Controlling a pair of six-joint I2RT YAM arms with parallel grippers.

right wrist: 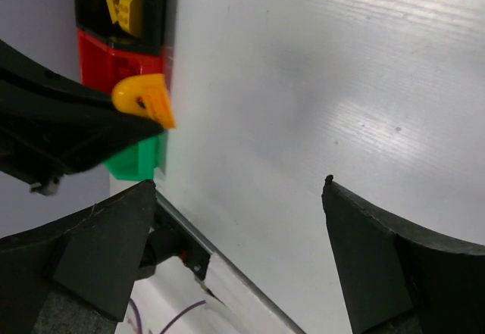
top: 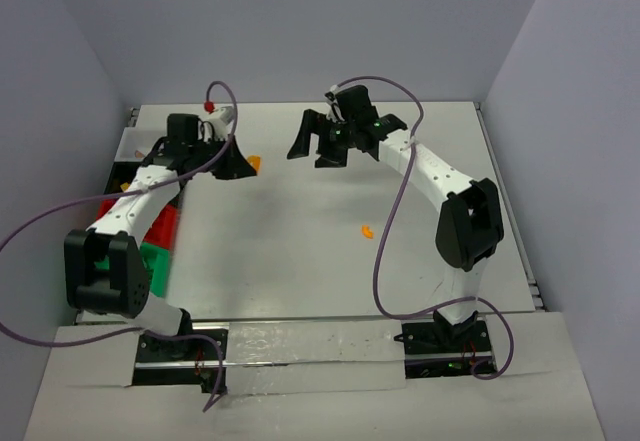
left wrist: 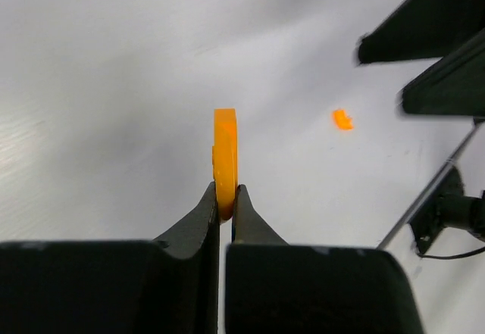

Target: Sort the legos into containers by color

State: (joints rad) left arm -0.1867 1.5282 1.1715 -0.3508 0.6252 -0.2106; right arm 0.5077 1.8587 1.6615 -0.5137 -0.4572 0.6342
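Right wrist only, yellow legos (right wrist: 125,4) inside black container (right wrist: 158,8), hidden overhead

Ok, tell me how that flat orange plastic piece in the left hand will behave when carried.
Probably stiff: the flat orange plastic piece stands upright and unbent in the left hand. Likely light, since it is tiny beside the fingers. It could pivot or slip: only its lower edge is pinched, and the plastic looks smooth.
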